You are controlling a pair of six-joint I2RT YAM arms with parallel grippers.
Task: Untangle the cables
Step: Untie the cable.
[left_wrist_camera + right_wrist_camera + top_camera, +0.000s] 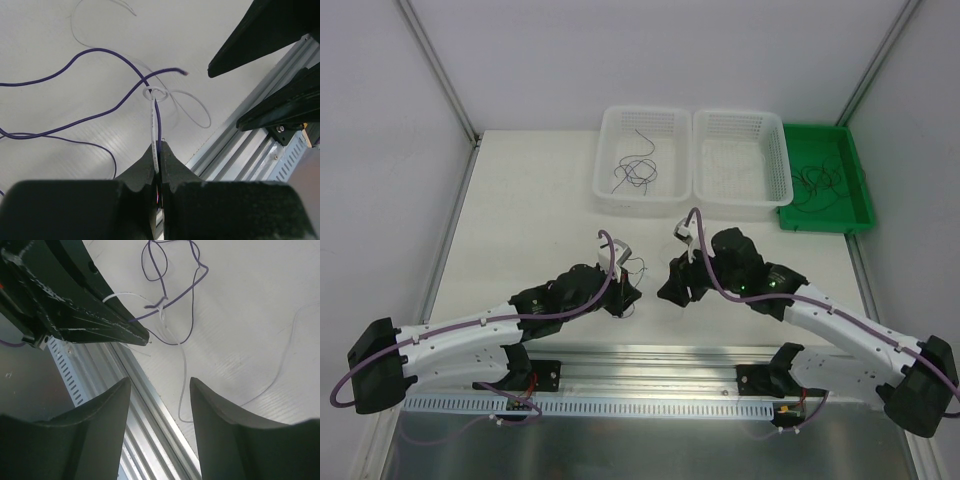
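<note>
Left claw (159, 146) is clenched on the cables (153, 125) just by the knot (156, 92) (right claw (160, 390) released, empty), so pinch beyond it and tease gently.

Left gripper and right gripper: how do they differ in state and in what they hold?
The left gripper is shut; the right gripper is open. The left gripper pinches a white wire and a purple wire below their knot; the right gripper holds nothing. Both hover near the front edge of the table.
</note>
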